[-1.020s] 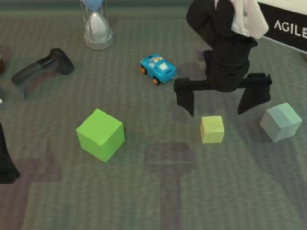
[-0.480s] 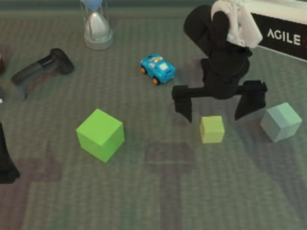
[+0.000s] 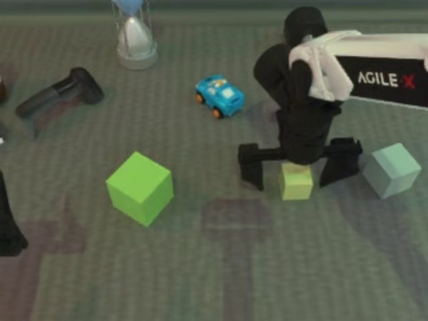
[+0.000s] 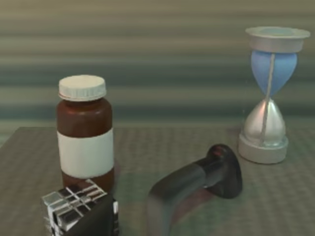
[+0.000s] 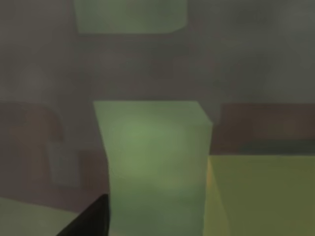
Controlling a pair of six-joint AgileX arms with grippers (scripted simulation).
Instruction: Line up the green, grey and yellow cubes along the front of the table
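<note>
Now that your right gripper (image 3: 296, 168) has dropped since a second ago to straddle the yellow cube (image 3: 296, 182), fingers apart, at the green cube's (image 3: 140, 188) three o'clock, you look ready to grasp.

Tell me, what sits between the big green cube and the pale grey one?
In the top view, the yellow cube sits between the green cube and grey cube, with the right pincer open astride it.
</note>
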